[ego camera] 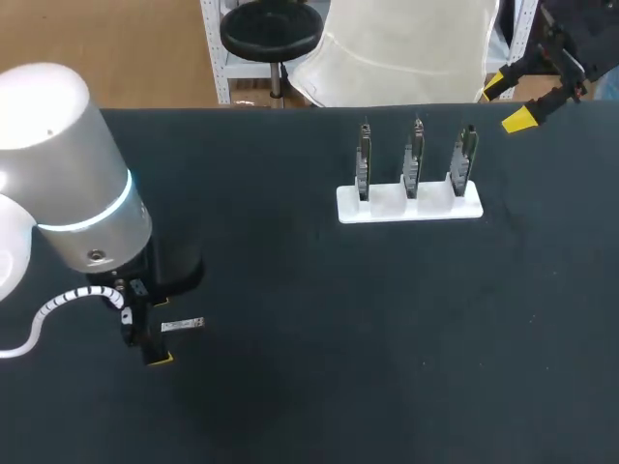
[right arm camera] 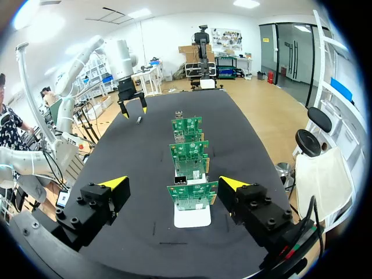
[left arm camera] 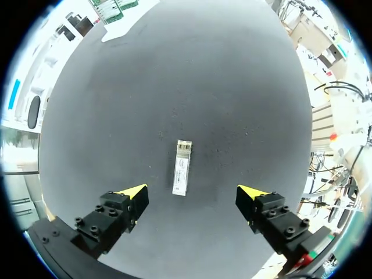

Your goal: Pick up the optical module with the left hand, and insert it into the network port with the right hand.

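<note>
Black cloth covers the table (ego camera: 290,387), which fills most of the head view. At its near left stands the left arm (ego camera: 68,184), a large silver-and-white housing with a lit ring, pointing down at the tabletop. Towards the far right, a white stand (ego camera: 409,207) holds three circuit boards (ego camera: 414,155) upright, side by side and apart from one another. In the right wrist view they line up one behind another ahead of the fingers.

The right gripper (ego camera: 508,101) hangs at the table's far right corner, well apart from the stand. Its jaws are spread wide and hold nothing.

The left gripper (left arm camera: 195,192) hangs low over the near left of the table, jaws likewise spread wide. The optical module (left arm camera: 182,168), a small silver bar, lies flat on the cloth in the gap between the two yellow tips. Neither finger touches it. In the head view, the module lies just right of this gripper.
</note>
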